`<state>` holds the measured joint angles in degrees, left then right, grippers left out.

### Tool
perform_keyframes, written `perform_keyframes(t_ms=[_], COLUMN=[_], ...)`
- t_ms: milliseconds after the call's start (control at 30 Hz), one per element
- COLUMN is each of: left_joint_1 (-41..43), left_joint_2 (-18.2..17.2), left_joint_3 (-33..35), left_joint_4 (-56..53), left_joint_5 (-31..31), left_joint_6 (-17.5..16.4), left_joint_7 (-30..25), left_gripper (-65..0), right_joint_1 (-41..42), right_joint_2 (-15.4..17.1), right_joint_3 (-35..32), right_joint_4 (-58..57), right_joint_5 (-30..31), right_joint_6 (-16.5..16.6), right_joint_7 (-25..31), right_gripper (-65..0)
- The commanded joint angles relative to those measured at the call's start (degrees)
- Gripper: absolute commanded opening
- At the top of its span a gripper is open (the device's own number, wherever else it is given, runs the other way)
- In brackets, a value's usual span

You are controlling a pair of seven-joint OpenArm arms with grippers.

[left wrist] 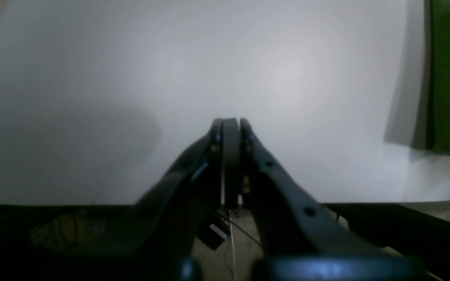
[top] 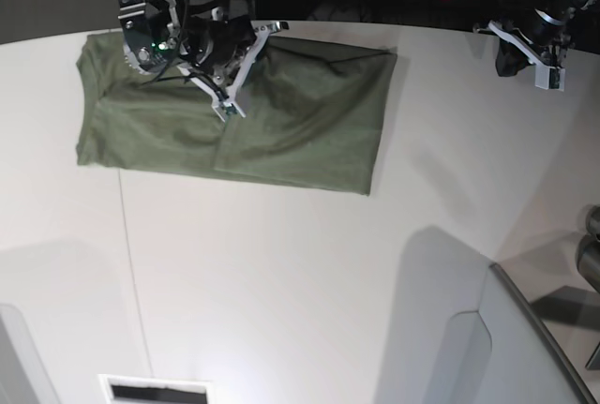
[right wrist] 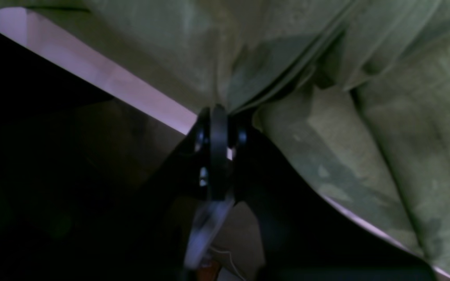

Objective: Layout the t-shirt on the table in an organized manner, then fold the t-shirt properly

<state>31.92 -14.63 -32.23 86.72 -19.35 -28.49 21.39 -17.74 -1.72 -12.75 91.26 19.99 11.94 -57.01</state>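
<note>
Plain olive-green cotton t-shirt (top: 281, 113) sits at the far left part of the big white smooth tabletop (top: 300, 273), already doubled into a longish rectangle with a few creases, so probably mid-fold rather than laid out. Right gripper (right wrist: 219, 111) held above the middle of the shirt, fingers pinched together over a bunched ridge of green fabric well in from the table's edge, pleats fanning out below. Fingers nearly shut like that means a thin pinch of cloth at most, so probably not carrying a fold across just now. Left gripper (left wrist: 231, 121) parked well off to the other side over bare table, fingers pressed together with nothing between them, only a sliver of green at the edge of its view. Looks like just staying clear for now, though could be needed to pin the opposite side.
</note>
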Motion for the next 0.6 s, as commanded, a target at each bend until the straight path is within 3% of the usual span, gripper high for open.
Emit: perform_keyframes(t_ms=[0, 167, 300, 567], left_joint_1=[0.30, 0.39, 0.39, 0.30], left_joint_2=[-0.80, -0.80, -0.80, -0.80], left_joint_3=[-0.61, -0.61, -0.61, -0.34], left_joint_4=[0.71, 0.71, 0.71, 0.71], left_joint_5=[-0.47, -0.47, -0.47, -0.47], left_joint_6=[0.14, 0.14, 0.14, 0.14], left_joint_7=[-1.21, -1.21, -1.21, -1.21], left_gripper=[-65.0, -65.0, -65.0, -65.0], right_joint_1=[0.20, -0.77, -1.12, -1.56], right_joint_2=[0.00, 1.41, 1.41, 1.41], right_joint_3=[-0.04, 0.40, 4.53, 7.00], right_joint_4=[1.09, 5.40, 6.45, 6.36], right_joint_5=[0.80, 0.80, 0.80, 0.63], right_joint_6=[0.14, 0.06, 0.06, 0.06], right_joint_7=[-0.79, -2.90, -5.18, -5.62], right_gripper=[-65.0, -65.0, -65.0, -65.0])
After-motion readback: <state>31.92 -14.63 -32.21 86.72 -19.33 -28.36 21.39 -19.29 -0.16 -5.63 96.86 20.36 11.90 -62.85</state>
